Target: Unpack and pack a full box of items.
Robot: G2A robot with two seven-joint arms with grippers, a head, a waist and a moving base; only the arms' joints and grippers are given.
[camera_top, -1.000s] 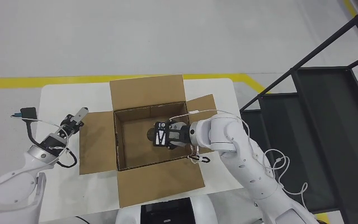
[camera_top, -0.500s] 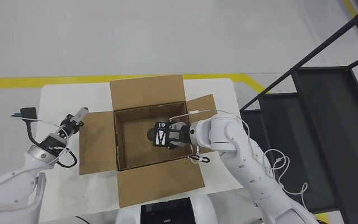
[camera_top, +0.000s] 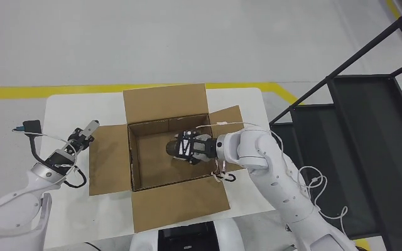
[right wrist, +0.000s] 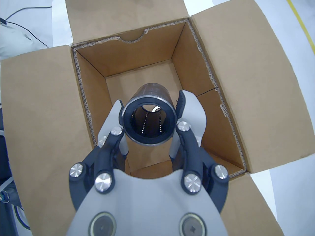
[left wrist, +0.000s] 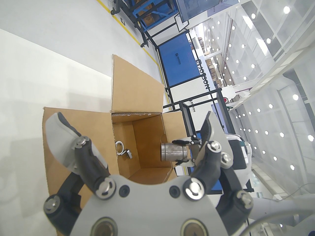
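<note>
- Left of the open brown cardboard box (camera_top: 166, 101), the left gripper (camera_top: 86, 129) is held spread wide and empty.
- A small metal ring fitting (left wrist: 121, 148) is seen on the box floor.
- Over the box, the right gripper (right wrist: 150, 102) has been turned slightly, clamped on the dark hollow steel cylinder (right wrist: 150, 94). The transfer seems mid-step.

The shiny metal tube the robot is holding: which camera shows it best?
The right wrist view. The metal tube sits big in the middle, held by the right gripper, and you can see inside it. The left wrist view shows its side, farther off, at the open cardboard box. The top view shows it small.
</note>
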